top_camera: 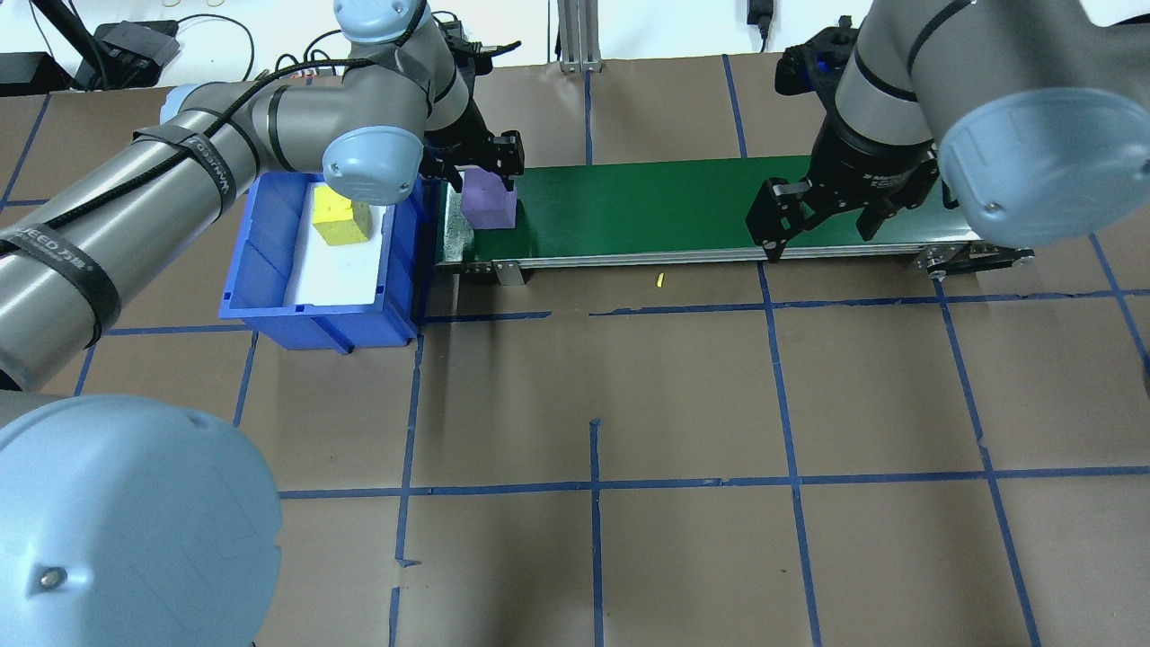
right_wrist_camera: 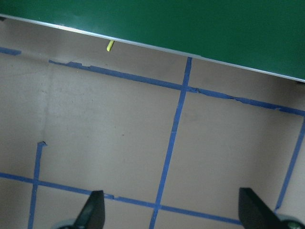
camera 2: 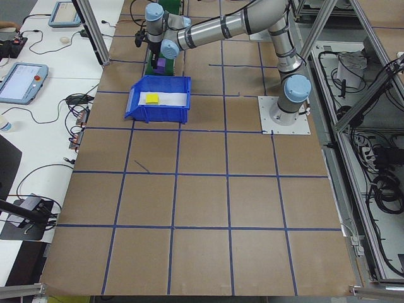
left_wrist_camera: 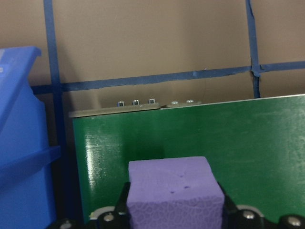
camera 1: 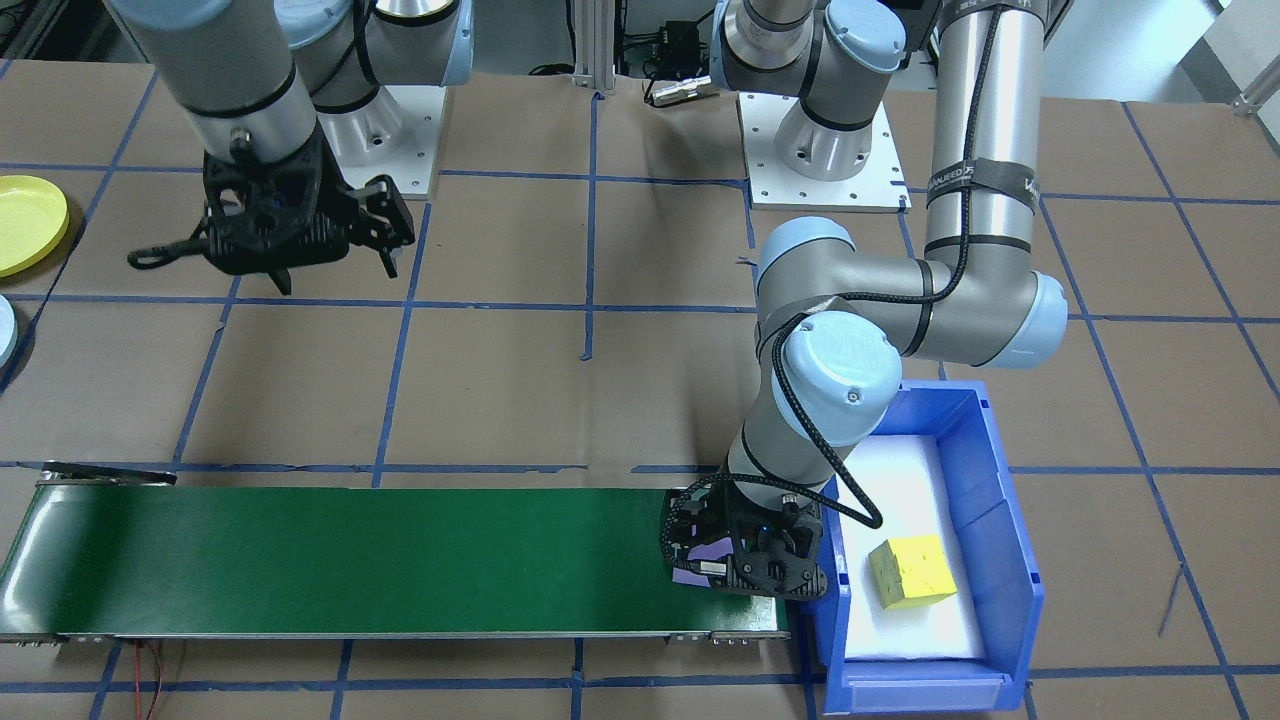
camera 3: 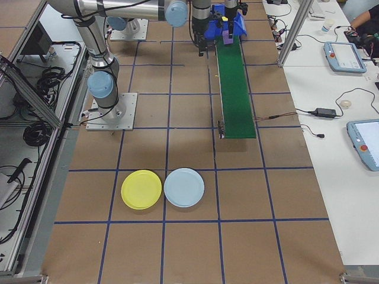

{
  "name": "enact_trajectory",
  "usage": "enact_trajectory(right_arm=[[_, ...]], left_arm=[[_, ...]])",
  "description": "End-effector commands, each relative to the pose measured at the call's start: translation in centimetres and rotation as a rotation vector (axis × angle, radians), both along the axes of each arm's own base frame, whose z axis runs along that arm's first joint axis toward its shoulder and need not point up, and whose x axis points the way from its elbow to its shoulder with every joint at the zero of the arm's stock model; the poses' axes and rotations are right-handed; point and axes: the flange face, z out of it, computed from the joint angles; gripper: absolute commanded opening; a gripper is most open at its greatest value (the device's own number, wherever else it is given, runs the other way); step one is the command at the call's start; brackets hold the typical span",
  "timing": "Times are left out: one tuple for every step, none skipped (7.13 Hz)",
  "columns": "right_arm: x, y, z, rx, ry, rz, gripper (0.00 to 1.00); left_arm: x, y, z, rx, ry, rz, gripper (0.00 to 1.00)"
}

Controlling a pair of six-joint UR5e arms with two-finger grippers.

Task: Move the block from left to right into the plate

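Note:
A purple block (top_camera: pixel 488 205) sits at the left end of the green conveyor belt (top_camera: pixel 647 202), and my left gripper (top_camera: pixel 476 171) is letting go of it from above. The left wrist view shows the block (left_wrist_camera: pixel 171 191) between the two fingers, right over the belt. My right gripper (top_camera: pixel 818 243) hangs open and empty over the table at the belt's other end, its fingers (right_wrist_camera: pixel 93 212) spread wide. A yellow plate (camera 3: pixel 141 189) and a light blue plate (camera 3: pixel 183 187) lie side by side on the table, well beyond the belt's right end.
A blue bin (top_camera: pixel 269 261) with a white liner stands against the belt's left end and holds a yellow block (top_camera: pixel 340 218). The brown table carries a grid of blue tape. The two arm bases (camera 1: pixel 825 150) stand behind the belt.

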Motion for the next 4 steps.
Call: enact_trajectory(right_arm=[[0.2, -5.7, -2.7, -0.021, -0.110, -0.016, 0.99], [0.9, -7.4, -3.9, -0.004, -0.189, -0.026, 0.99], [1.6, -9.9, -7.0, -0.024, -0.264, -0.027, 0.99], [1.9, -12.1, -10.4, -0.037, -0.293, -0.023, 0.99]], left_arm=[[0.0, 0.9, 3.9, -0.046, 0.008, -0.005, 1.00], [0.5, 1.7, 7.3, -0.060, -0.005, -0.001, 1.00], [3.6, 1.1, 8.5, -0.068, -0.040, 0.043, 1.00], [8.1, -0.1, 8.0, -0.061, -0.068, 0.111, 1.00]])
